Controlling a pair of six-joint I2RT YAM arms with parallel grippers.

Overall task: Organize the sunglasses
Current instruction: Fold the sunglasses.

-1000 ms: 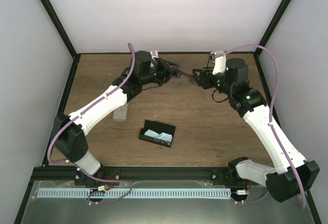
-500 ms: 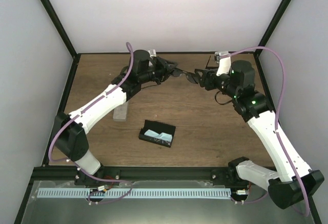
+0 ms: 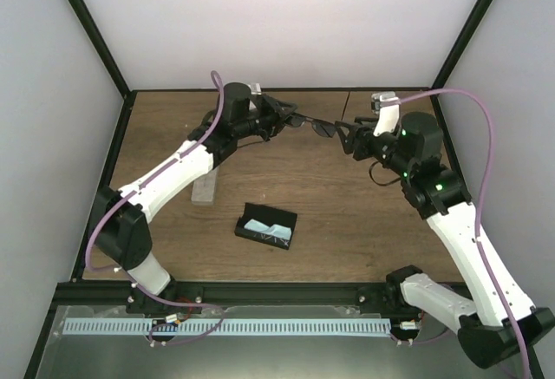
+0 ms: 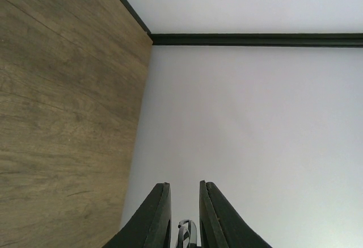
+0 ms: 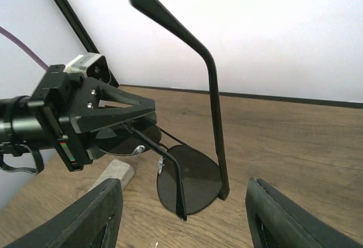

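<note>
Sunglasses (image 5: 187, 185) lenses: right wrist; case (image 3: 265, 226): top view.

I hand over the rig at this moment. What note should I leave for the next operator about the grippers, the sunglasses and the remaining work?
Left gripper: shut on the sunglasses at the frame, holding them above the far side of the table.
Right gripper: open, facing the lenses, gripping nothing.
Black case: open at mid-table, blue cloth inside.
Done: one pair picked up.
Left: likely fold and store it; no second pair in view.
</note>
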